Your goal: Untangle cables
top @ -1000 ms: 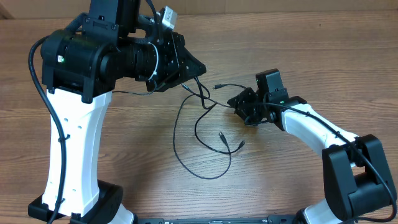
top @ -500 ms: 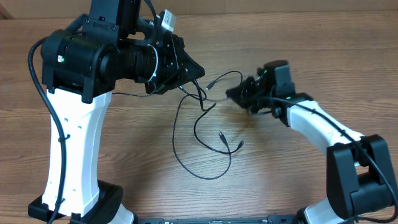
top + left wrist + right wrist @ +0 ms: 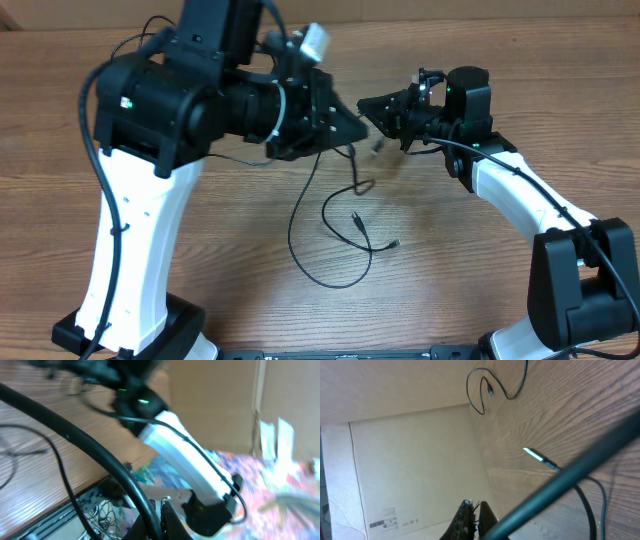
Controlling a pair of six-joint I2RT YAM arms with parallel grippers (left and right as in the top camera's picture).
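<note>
**risk: crossing cinched tight between two raised grippers**

left gripper [image 3: 352, 118] and right gripper [image 3: 372, 106] are both pressed together, the left much higher above the worktop [image 3: 450, 300] than the right. cables [image 3: 291, 228]: one strand climbs toward the left gripper, the rest lies in a loose loop below with its plugs free. a silvery tip [image 3: 532, 453] hangs near the right gripper. what each gripper pinches is hidden. judgement: pulling apart where strands cross could cinch the tangle, or a thin cord could slip out.

Black cables [image 3: 340, 286] on a brown wood-grain desk [image 3: 480, 290]
One plug tip [image 3: 534, 454] is silvery-white; the right arm [image 3: 520, 195] is white and black.
</note>
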